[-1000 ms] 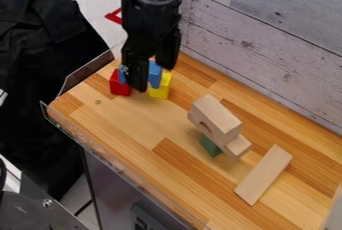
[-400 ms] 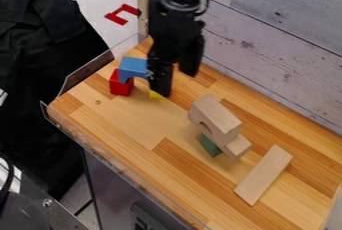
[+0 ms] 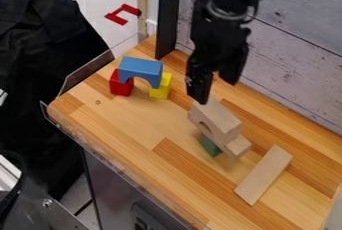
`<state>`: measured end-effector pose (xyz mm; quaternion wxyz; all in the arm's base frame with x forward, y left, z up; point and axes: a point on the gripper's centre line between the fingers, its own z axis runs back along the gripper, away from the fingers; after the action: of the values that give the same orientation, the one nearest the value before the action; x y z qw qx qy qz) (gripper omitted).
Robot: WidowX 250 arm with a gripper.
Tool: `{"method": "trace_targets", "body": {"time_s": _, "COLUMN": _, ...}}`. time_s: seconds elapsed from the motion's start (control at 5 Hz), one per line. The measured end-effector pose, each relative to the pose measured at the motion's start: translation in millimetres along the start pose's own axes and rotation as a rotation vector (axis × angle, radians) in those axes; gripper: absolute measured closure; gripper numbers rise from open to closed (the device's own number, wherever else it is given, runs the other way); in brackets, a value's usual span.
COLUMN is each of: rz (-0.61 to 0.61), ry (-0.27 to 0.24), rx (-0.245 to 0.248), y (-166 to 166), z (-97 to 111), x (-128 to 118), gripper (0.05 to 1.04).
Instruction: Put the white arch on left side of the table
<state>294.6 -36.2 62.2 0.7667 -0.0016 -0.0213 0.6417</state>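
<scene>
Most of a green block (image 3: 209,145) is hidden beneath the pale wooden pieces above it, so its full shape cannot be made out. The far upper end of the pale, whitish wooden arch (image 3: 218,118) is partly covered by the black two-finger gripper (image 3: 215,90), and the arm above is cut off at the top edge. The gripper's fingers stand apart, with a visible gap between the tips; its grasp is released. One fingertip overlaps the arch's upper end in the camera view, but whether they touch cannot be told. The arch sits right of the middle of the wooden table (image 3: 127,124), on top of a small pale wooden block (image 3: 238,146), its cut-out partly visible. Nearer the camera, a long flat pale wooden plank (image 3: 264,175) lies at a slant. Toward the table's far left, a blue arch (image 3: 140,67) bridges a red block (image 3: 121,85) and a yellow block (image 3: 161,88).
</scene>
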Motion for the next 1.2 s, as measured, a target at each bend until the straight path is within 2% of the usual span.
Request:
{"method": "trace_targets", "body": {"time_s": 0.2, "rz": 0.002, "ry": -0.020, "rx": 0.045, "y": 1.7, "z": -8.8, "x": -3.8, "gripper": 0.085}}
{"method": "trace_targets", "body": {"time_s": 0.6, "rz": 0.004, "ry": -0.020, "rx": 0.109, "y": 8.5, "z": -20.0, "x": -4.6, "gripper": 0.085}}
{"method": "trace_targets", "body": {"time_s": 0.8, "rz": 0.024, "ry": -0.015, "rx": 0.110, "y": 8.6, "z": -20.2, "x": -1.9, "gripper": 0.085}}
{"method": "trace_targets", "body": {"time_s": 1.2, "rz": 0.033, "ry": 0.011, "rx": 0.153, "y": 18.4, "z": -36.0, "x": -4.9, "gripper": 0.085}}
